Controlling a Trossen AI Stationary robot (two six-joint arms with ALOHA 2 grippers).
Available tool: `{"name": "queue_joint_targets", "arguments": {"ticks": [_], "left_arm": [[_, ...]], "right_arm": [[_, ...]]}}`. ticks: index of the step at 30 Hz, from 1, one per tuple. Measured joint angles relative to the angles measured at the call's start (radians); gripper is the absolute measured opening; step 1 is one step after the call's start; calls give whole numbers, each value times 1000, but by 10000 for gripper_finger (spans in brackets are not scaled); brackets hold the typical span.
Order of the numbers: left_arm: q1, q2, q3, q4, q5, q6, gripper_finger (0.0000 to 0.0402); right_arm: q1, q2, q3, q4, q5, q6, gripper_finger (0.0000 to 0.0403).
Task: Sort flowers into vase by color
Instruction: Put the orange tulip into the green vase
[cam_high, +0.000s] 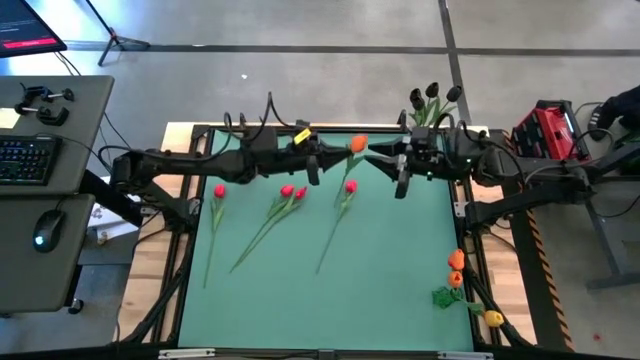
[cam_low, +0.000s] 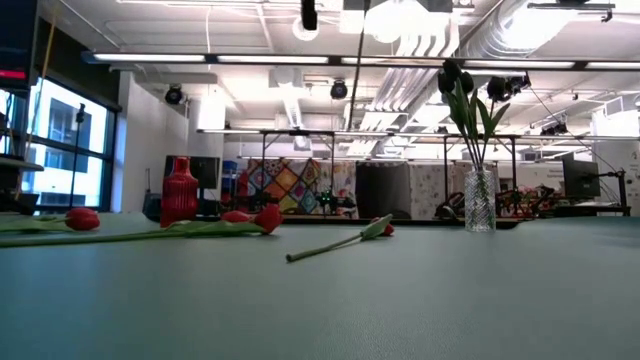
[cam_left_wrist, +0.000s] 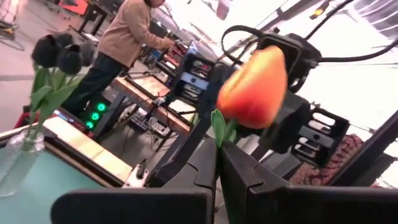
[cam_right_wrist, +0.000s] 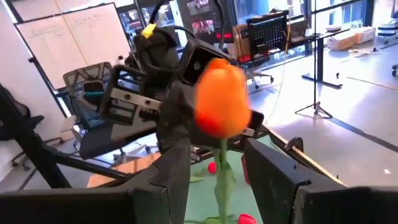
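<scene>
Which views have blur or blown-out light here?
Left wrist view: orange tulip soft, background beyond it washed out white. Right wrist view: tulip head blurred. Low view: ceiling lights glare; red tulips sharp.

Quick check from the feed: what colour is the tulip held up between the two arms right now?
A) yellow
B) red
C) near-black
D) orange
D: the orange tulip sits between the left gripper and the right gripper, its stem clamped in the left fingers; red ones lie on the mat.
</scene>
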Motion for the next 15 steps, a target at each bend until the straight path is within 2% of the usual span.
{"name": "queue_joint_targets", "arguments": {"ticks": [15], "left_arm": [[-31, 0, 0, 11, 0, 25, 0]], "right_arm": [[-1, 78, 0, 140, -21, -36, 142]]}}
